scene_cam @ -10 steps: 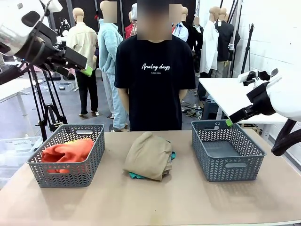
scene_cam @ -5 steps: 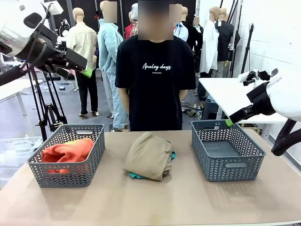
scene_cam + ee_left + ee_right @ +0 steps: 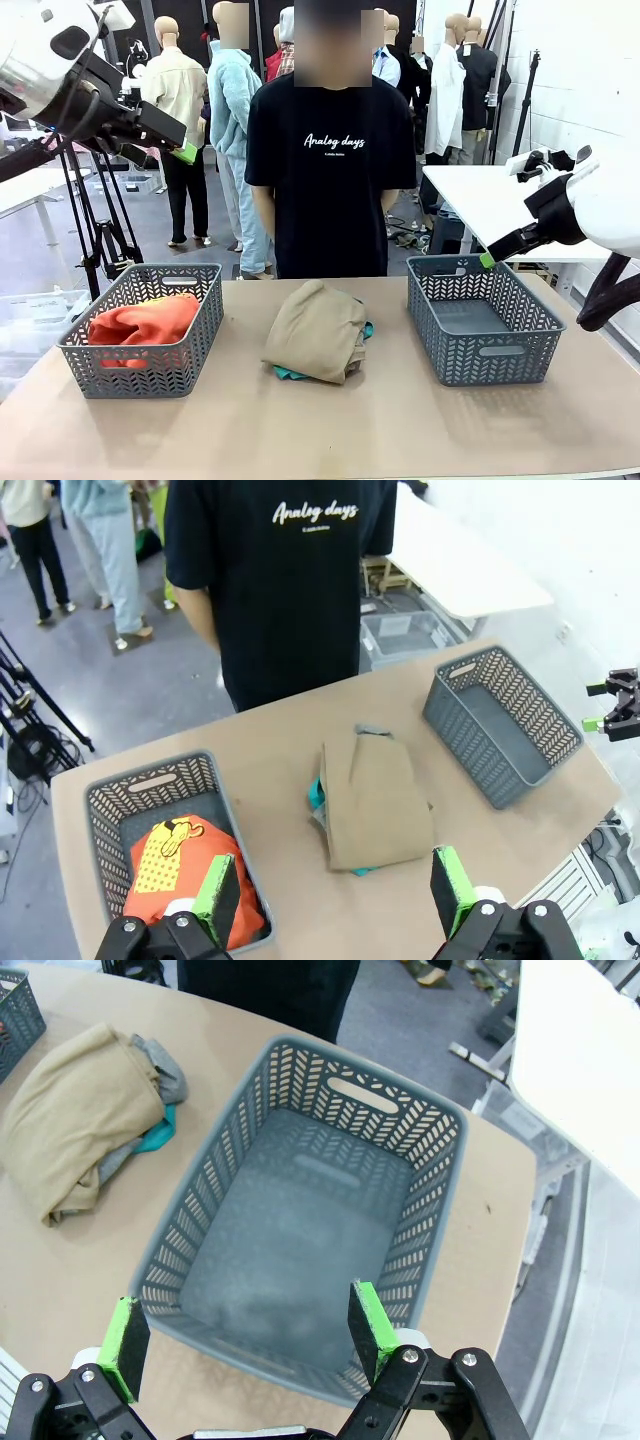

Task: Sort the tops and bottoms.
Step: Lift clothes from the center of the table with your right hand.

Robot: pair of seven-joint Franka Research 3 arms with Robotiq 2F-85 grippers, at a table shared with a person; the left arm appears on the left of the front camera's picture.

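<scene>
An orange-red T-shirt [image 3: 145, 322] [image 3: 185, 872] lies in the grey left basket [image 3: 140, 375]. At the table's middle is a folded pile: a tan top [image 3: 318, 330] [image 3: 375, 800] [image 3: 75, 1110] uppermost, a grey one [image 3: 160, 1065] and a teal one [image 3: 288, 373] [image 3: 155, 1132] peeking out beneath. Whether bottoms lie in the pile I cannot tell. My left gripper [image 3: 185, 152] [image 3: 333, 890] hangs open, high above the left basket. My right gripper [image 3: 487, 260] [image 3: 245, 1325] is open and empty above the right basket [image 3: 480, 350] [image 3: 360, 1095], which holds nothing.
A person in a black T-shirt [image 3: 330, 160] stands at the table's far edge, hands off the table. A white table [image 3: 480, 195] stands behind on the right and a tripod [image 3: 100, 220] on the left. Bare tabletop [image 3: 320, 430] stretches in front of the baskets.
</scene>
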